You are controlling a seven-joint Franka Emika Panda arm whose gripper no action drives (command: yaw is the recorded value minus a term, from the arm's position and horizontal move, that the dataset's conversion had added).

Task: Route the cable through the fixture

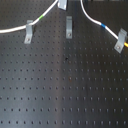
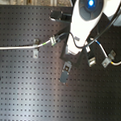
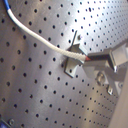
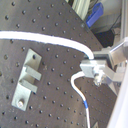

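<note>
The white cable (image 1: 46, 15) runs from the first exterior view's left edge, past a green band, up to my gripper (image 1: 62, 4) at the top edge. It comes back down past a blue band to the right slanted clip (image 1: 120, 40). The upright grey fixture (image 1: 69, 26) stands just below the gripper with no cable in it. In the second wrist view the gripper (image 4: 95, 67) is shut on the cable (image 4: 50, 41), beside a grey clip (image 4: 27, 80); I cannot tell which clip it is. In the first wrist view the cable (image 3: 40, 35) reaches the fingers (image 3: 100, 57) over a clip (image 3: 72, 59).
A left slanted clip (image 1: 30, 31) stands under the cable on the black perforated board (image 1: 65, 90). In the second exterior view the white arm (image 2: 85, 20) covers the board's upper part, right of centre. The cable (image 2: 17, 46) leaves toward the second exterior view's left edge.
</note>
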